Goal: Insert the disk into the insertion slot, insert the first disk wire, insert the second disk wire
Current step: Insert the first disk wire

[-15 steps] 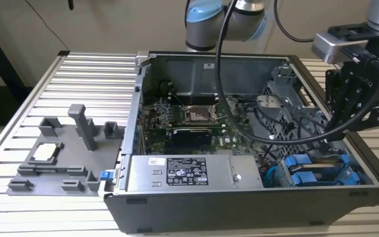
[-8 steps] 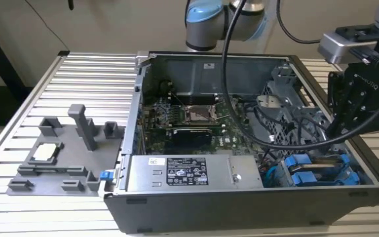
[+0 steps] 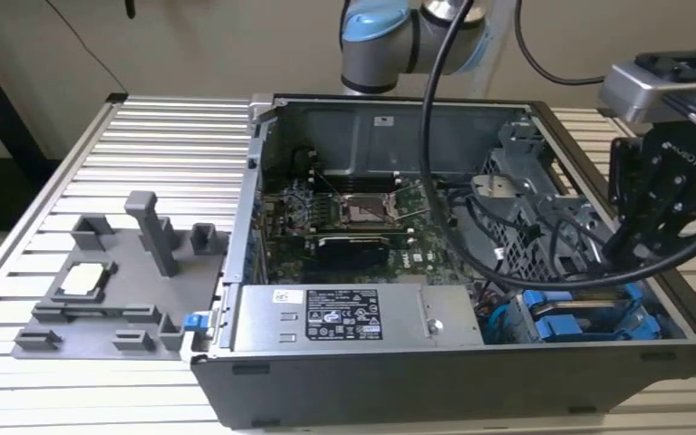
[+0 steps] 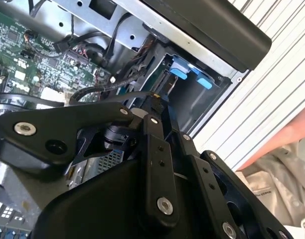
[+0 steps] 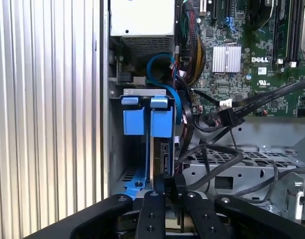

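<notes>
The jaws are drawn narrow; I cannot tell whether they pinch anything. Straight ahead and close, the disk (image 5: 164, 152) stands on edge inside the insertion slot (image 5: 137, 91), its long axis running away from them. Two blue carrier ends (image 5: 161, 122) sit side by side in that cage, inside the computer case (image 3: 445, 381).

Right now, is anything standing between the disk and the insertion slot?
Nothing visible does. The disk already stands inside the insertion slot, right at the claw; the black cables loop beside the slot, not across it.
</notes>
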Available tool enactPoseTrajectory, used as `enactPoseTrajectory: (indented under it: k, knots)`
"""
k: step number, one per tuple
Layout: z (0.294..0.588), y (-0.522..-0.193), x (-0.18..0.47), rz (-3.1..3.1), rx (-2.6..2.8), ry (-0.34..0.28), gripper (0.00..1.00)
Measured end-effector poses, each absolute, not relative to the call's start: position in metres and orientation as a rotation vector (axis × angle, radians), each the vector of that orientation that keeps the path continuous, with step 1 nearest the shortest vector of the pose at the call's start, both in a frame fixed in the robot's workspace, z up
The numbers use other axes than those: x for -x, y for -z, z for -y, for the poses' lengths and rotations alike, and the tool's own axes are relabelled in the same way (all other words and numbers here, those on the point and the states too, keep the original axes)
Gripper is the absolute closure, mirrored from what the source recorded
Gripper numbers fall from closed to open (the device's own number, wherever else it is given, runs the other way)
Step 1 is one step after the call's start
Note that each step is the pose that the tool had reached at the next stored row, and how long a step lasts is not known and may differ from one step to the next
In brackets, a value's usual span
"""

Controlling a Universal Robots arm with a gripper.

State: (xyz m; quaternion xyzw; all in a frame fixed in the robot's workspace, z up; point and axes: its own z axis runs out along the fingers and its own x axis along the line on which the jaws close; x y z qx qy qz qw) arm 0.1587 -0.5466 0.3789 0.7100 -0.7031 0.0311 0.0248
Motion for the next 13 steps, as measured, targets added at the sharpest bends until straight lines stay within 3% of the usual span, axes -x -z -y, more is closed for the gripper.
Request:
enactPoseTrajectory:
  k: [10,13]
  knots:
    - [0.554,-0.3784,-0.1615,2.167,-2.189,-0.07,0.81]
    - [0.5539,-0.3783,-0.1616,2.193,-2.214,-0.017,0.81]
